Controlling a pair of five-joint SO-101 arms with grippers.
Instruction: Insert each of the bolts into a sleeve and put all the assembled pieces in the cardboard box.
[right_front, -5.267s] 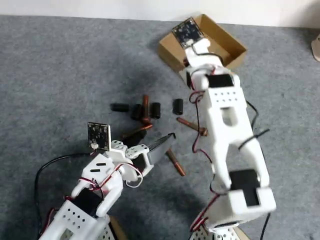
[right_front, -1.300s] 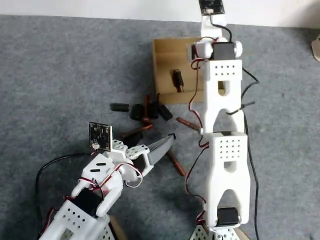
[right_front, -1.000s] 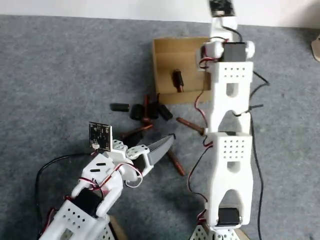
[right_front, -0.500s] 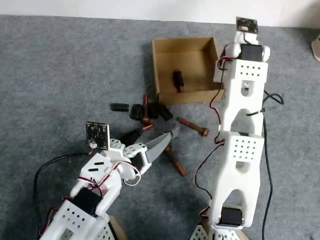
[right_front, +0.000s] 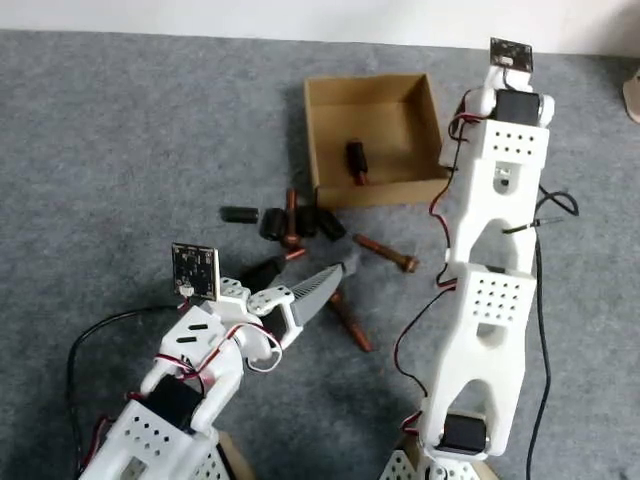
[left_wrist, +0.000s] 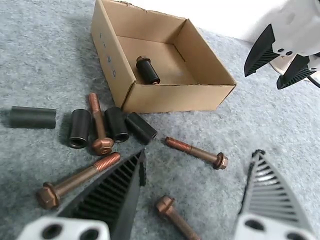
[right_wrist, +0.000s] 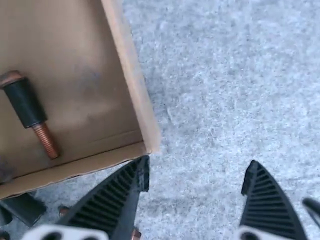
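The cardboard box (right_front: 325, 100) stands at the back with one bolt-in-sleeve piece (right_front: 355, 160) lying inside, also seen as the assembled piece (right_wrist: 27, 112). Several black sleeves (right_front: 272, 222) and copper bolts (right_front: 385, 252) lie loose on the carpet in front of the box. My left gripper (left_wrist: 195, 190) is open, low over the bolts (left_wrist: 196, 152), nothing between its fingers. My right gripper (right_wrist: 192, 195) is open and empty over bare carpet just off the box's right front corner (right_wrist: 150, 142). The right arm (right_front: 495, 150) stretches along the box's right side.
One sleeve (right_front: 239, 214) lies apart to the left of the cluster. A bolt (right_front: 350, 322) lies close to the left gripper (right_front: 335, 280). Grey carpet (right_front: 130, 130) covers the table. A pale object (right_front: 632, 95) sits at the far right edge.
The right arm swung from above the box to its right side, leaving the assembled piece inside. The box now sits squarer than at first. The left gripper stayed in place near the bolts.
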